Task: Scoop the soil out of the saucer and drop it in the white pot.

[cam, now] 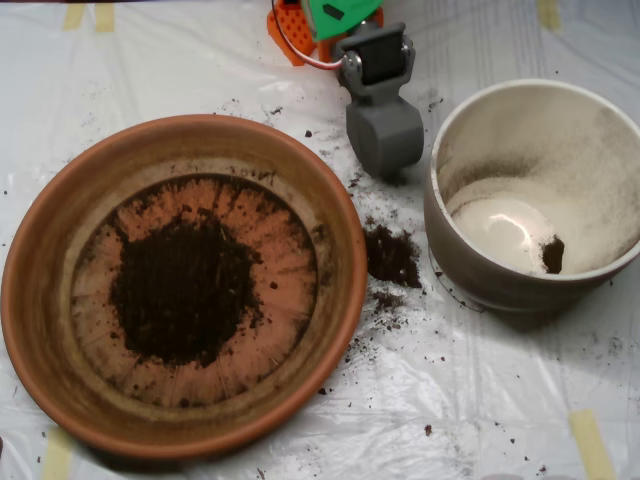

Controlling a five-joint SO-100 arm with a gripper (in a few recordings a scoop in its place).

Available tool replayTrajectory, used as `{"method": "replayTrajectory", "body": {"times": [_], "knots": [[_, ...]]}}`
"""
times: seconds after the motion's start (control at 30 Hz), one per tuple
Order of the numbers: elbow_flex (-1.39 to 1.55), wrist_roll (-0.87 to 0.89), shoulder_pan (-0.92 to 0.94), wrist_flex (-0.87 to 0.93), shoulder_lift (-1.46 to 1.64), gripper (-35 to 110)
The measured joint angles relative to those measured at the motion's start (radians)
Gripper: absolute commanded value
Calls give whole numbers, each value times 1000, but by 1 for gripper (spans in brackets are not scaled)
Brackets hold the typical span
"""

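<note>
We see worktop (500, 400) under crinkled white plastic sheet, tape strips at edges. Near left: wide shallow terracotta saucer (40, 300), dark crumbly soil (185, 290) heaped at centre. Spilled soil clump (390, 255) between saucer and off-white round ceramic pot (470, 260); small soil bit inside pot. Far: grey clamshell hand (383, 135), long axis pointing toward us, shells pressed together.

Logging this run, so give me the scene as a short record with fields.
saucer: terracotta dish at left, upright on the plastic sheet
soil: dark pile in the saucer's middle
spilled soil: clump on the sheet between saucer and pot
white pot: at right, a small bit of soil on its bottom
scoop: grey, above the sheet between saucer and pot, over neither
progress: most soil not yet moved
</note>
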Motion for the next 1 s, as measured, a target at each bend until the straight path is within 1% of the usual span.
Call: {"method": "replayTrajectory", "body": {"times": [1.0], "knots": [[0,-20,-12,0,0,0]]}}
